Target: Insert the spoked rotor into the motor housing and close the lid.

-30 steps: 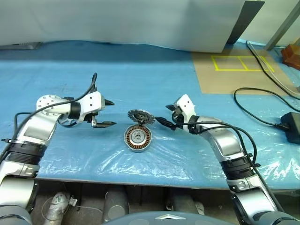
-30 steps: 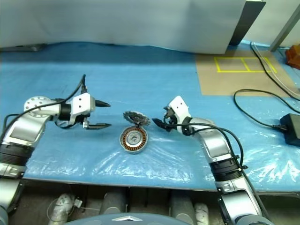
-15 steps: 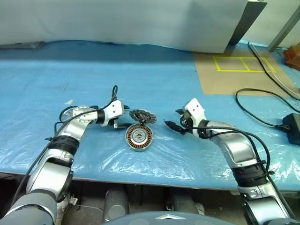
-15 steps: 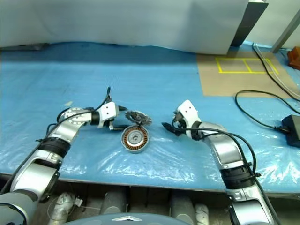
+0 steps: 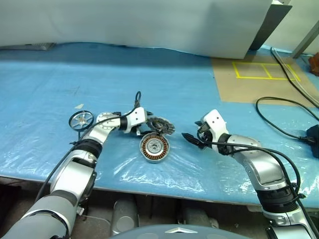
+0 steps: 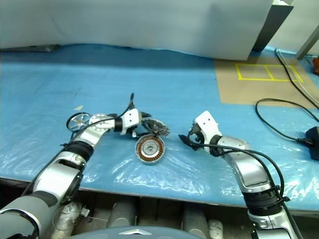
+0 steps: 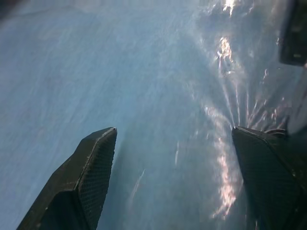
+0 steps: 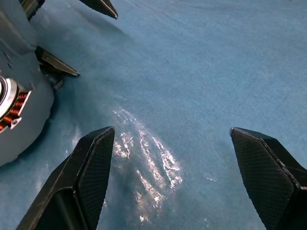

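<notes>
a robot lab or workshop: blue plastic-covered bench, yellow floor tape, trailing black cables

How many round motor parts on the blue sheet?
3: the motor housing at centre, the lid just behind it at the left gripper, and a silvery spoked wheel farther left.

On a blue-covered table, the left gripper reaches a toothed disc, apparently the lid, propped just behind the housing. The right gripper waits open nearby. The rotor lies toward the left edge.
</notes>
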Controlling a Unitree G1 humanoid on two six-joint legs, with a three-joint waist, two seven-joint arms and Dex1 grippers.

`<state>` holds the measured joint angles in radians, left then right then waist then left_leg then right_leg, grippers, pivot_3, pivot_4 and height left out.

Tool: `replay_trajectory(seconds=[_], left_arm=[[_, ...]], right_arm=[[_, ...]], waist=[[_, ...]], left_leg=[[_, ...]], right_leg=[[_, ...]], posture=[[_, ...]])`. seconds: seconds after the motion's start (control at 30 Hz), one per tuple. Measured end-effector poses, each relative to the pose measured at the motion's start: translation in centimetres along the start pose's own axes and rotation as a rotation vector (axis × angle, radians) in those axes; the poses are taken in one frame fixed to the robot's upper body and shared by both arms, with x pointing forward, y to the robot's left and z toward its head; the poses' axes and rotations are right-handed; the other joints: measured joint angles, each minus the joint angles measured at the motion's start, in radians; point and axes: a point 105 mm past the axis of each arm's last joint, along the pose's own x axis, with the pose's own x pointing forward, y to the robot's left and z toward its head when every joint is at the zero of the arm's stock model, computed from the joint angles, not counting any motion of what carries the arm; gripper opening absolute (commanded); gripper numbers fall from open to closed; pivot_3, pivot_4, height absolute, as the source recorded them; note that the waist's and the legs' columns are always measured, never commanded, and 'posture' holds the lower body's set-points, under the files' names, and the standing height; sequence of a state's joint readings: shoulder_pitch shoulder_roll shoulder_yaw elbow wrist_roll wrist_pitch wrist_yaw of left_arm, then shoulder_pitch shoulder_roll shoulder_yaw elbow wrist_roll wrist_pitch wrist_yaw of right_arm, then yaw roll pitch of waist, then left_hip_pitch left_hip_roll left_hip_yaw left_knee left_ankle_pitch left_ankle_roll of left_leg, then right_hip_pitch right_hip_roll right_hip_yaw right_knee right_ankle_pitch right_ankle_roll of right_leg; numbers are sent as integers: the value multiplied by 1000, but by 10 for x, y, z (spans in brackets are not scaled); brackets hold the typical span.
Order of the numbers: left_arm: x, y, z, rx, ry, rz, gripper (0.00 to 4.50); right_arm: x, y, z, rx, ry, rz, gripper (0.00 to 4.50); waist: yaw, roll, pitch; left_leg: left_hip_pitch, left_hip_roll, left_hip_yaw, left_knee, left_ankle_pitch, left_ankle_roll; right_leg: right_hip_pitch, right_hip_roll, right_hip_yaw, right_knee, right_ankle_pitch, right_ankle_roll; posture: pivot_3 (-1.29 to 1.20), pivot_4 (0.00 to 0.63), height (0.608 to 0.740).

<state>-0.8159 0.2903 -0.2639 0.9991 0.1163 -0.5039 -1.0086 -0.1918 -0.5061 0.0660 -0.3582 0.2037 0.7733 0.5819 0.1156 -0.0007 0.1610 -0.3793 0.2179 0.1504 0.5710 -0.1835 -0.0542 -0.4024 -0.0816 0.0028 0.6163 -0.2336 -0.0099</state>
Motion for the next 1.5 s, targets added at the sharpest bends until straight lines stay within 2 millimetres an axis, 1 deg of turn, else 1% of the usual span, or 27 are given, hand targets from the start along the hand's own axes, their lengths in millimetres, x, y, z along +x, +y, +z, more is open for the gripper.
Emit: replay_trajectory(seconds=[0.17, 0.3, 0.4, 0.53, 0.63, 0.73, 0.8, 0.9, 1.0, 1.07, 1.1, 1.2, 1.23, 1.33, 1.4, 1.5], left_arm=[[18, -5, 10, 35, -28, -29, 4056], [28, -8, 15, 49, -41, -23, 4056], [31, -9, 16, 60, -44, -15, 4056], [30, -8, 15, 56, -47, 7, 4056], [28, -3, 13, 37, -51, 49, 4056], [15, 6, 8, 1, -51, 101, 4056], [-2, 13, 0, -51, -50, 144, 4056], [-28, 19, -8, -78, -41, 166, 4056], [-58, 18, -12, -88, -19, 127, 4056], [-73, 11, -7, -87, -26, 79, 4056], [-80, 5, 1, -81, -41, 39, 4056], [-92, -11, 32, -24, -82, -81, 4056], [-97, -18, 46, 6, -87, -135, 4056], [-97, -36, 73, 91, -114, -252, 4056], [-90, -50, 80, 129, -123, -331, 4056], [-81, -66, 73, 178, -86, -422, 4056]], right_arm=[[-8, 2, -2, 13, 4, -28, 4040], [-11, 2, -4, 23, 10, -46, 4040], [-12, 1, -5, 34, 10, -69, 4040], [-10, 2, -5, 51, 2, -77, 4040], [-9, 3, -4, 58, -6, -73, 4040], [-8, 2, 0, 50, -18, -73, 4040], [-7, 1, 0, 50, -20, -73, 4040], [-5, -1, -3, 57, -12, -74, 4040], [-2, -3, -4, 56, -11, -72, 4040], [0, -4, -5, 54, -9, -67, 4040], [1, -4, -5, 50, -9, -63, 4040], [2, -5, -8, 50, 2, -52, 4040], [2, -4, -9, 49, 3, -47, 4040], [2, -5, -11, 45, 9, -42, 4040], [2, -4, -12, 43, 13, -33, 4040], [3, -6, -13, 47, 18, -36, 4040]], waist=[[11, 0, 0], [12, 0, 0], [12, 0, 0], [12, 0, 0], [9, 0, 0], [2, -1, 0], [-8, -1, 0], [-16, -1, 0], [-19, -1, 0], [-20, -1, 0], [-20, -1, 1], [-15, -1, 1], [-16, -1, 1], [-19, 0, 1], [-21, 0, 1], [-24, 0, 1]], left_leg=[[2, 0, -1, -1, 0, 0], [2, -6, -1, -2, 0, 0], [2, -11, -1, -3, 0, 0], [2, -11, -2, -4, 0, 0], [2, -11, -2, -4, 0, 1], [2, -10, -2, -5, 0, 1], [1, -10, -2, -6, 0, 1], [-1, -11, -2, -8, 0, 1], [-2, -10, -2, -11, 0, 1], [-4, -10, -2, -13, 0, 1], [-5, -10, -2, -13, 0, 1], [-6, -10, -2, -14, 0, 1], [-5, -10, -1, -14, 0, 1], [-2, -10, 0, -14, 0, 1], [-1, -10, 0, -14, 1, 1], [-1, -10, 1, -13, 1, 2]], right_leg=[[2, 0, 0, 0, -1, 2], [2, -5, 0, 0, -2, 4], [3, -9, 0, -1, -2, 7], [4, -10, 0, -4, -2, 8], [4, -9, 0, -4, -2, 8], [3, -8, 0, -5, -2, 8], [2, -8, 0, -5, -2, 8], [0, -8, -1, -7, -2, 8], [-2, -8, -1, -9, -2, 8], [-4, -7, -2, -9, -2, 8], [-5, -7, -2, -10, -2, 7], [-5, -8, -3, -10, -3, 7], [-5, -8, -3, -9, -3, 7], [-4, -8, -1, -9, -5, 3], [-3, -8, -1, -8, -5, 3], [-3, -7, 0, -8, -4, 5]], posture=[[0, 150, 740], [0, 150, 740], [0, 150, 740], [0, 150, 740], [0, 150, 740], [0, 150, 740], [0, 150, 740], [0, 150, 740], [0, 150, 740], [0, 150, 740], [0, 150, 740], [0, 150, 740], [0, 150, 740], [0, 150, 740], [0, 150, 740], [0, 150, 740]])
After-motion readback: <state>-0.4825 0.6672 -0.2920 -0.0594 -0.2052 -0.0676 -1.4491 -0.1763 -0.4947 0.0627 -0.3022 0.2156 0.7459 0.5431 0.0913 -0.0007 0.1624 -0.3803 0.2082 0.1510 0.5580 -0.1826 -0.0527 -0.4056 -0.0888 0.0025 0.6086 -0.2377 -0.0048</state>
